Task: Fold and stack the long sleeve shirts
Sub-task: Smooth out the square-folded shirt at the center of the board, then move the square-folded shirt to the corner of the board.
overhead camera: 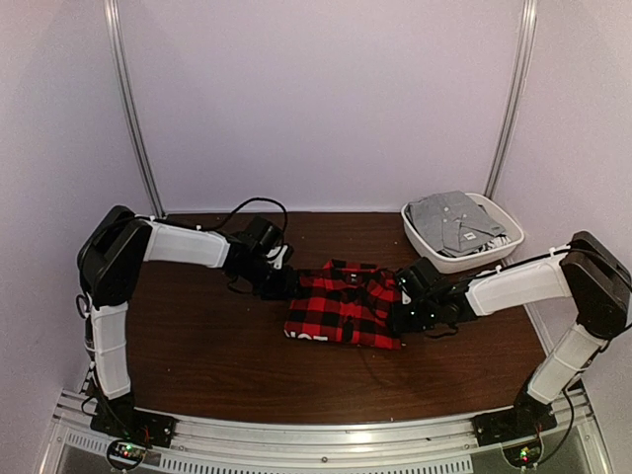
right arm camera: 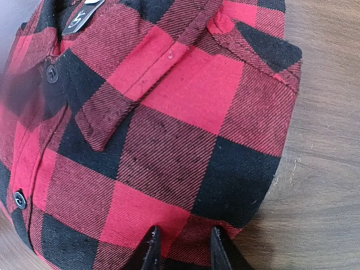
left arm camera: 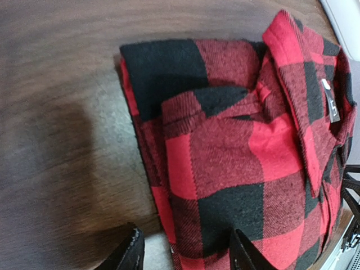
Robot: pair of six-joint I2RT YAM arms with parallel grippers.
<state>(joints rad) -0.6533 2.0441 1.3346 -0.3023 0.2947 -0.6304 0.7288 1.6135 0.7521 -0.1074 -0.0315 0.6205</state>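
The red-and-black buffalo-check flannel shirt (overhead camera: 346, 306) sits folded into a chunky rectangle around the middle of the dark wood table (overhead camera: 197, 336). Its collar and a little black neck tag (left arm camera: 333, 107) are showing on top. Both arms are reaching in at it, one from each side.

The left claw (overhead camera: 285, 287) is down at the shirt's left edge. On its wrist camera the two fingers (left arm camera: 133, 254) stand well apart. One is over bare table just off the fold and the other is over the fabric, so the edge of the shirt runs between them. A strip of table shows between the outer finger and the cloth, so that claw is spread wide and isn't holding anything.

The right claw (overhead camera: 400, 318) is at the opposite edge, toward the near end of the shirt. Its fingers (right arm camera: 149, 251) are a lot closer together, with only a narrow gap, and the folded edge of the flannel fills that gap. I honestly can't tell whether it's pinching the cloth or just straddling it. That camera also shows the button placket, with a couple of dark buttons (right arm camera: 52, 73) running down the left side of its view.

Over in the back right corner there's a white basket (overhead camera: 434, 259) with a grey folded shirt (overhead camera: 456, 219) lying in it. It's well apart from the flannel, though the right arm's forearm passes just in front of it. A black cable (overhead camera: 247, 209) loops across the table behind the left arm.
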